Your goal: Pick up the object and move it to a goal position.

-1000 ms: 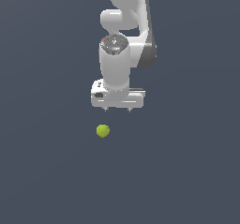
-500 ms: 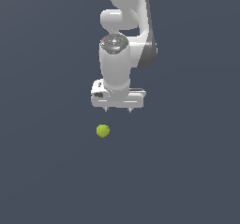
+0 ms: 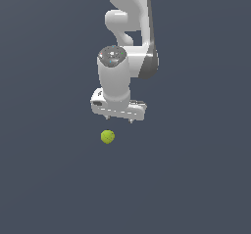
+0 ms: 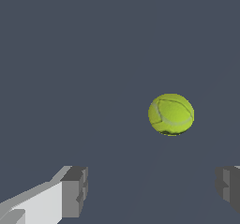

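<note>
The yellow-green ball (image 3: 108, 137) lies on the dark grey floor, below my white gripper (image 3: 119, 119) in the exterior view and slightly toward that view's left. The gripper is open and empty, its two short fingertips far apart and pointing down, above the ball and not touching it. In the wrist view the ball (image 4: 171, 114) shows with a pale seam, beyond the gap between the two grey finger pads (image 4: 75, 191), nearer the other pad (image 4: 228, 186). The gripper (image 4: 152, 188) holds nothing.
The white arm (image 3: 128, 30) rises toward the top of the exterior view. A plain dark grey floor (image 3: 196, 179) lies all around, with no other objects in view.
The gripper has shifted slightly toward the exterior view's left and a little lower, closer over the ball. The ball has not moved.
</note>
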Tool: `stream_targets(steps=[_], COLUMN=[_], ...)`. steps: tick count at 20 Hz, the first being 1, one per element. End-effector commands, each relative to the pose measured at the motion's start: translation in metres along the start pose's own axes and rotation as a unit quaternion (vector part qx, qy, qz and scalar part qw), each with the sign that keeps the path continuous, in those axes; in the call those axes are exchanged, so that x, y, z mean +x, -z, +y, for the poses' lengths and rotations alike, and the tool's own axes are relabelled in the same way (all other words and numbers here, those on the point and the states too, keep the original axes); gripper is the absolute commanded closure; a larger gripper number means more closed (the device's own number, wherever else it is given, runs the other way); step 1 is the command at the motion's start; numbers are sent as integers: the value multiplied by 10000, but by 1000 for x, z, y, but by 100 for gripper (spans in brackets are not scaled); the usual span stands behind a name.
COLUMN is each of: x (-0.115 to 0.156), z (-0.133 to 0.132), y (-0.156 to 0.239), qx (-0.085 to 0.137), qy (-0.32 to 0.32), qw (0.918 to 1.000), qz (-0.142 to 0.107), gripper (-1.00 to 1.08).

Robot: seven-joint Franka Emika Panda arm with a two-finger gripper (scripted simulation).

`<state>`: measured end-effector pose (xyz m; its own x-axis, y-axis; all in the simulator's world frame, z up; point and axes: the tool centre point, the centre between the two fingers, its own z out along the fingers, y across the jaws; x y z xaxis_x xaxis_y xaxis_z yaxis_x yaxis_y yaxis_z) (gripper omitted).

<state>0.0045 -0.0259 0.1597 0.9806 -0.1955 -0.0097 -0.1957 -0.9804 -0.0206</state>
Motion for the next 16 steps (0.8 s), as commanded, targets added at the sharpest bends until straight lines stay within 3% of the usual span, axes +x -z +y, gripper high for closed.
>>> stream_targets(steps=[1,9,16], x=[5,21,28], z=[8,37,54], y=[-9,-44,-62], qx=[-4,-43,-78], qy=[-316,-1498,-2104], qw=[9995,9887,9776], qz=[3,34,62], gripper=[-92,-92,-92])
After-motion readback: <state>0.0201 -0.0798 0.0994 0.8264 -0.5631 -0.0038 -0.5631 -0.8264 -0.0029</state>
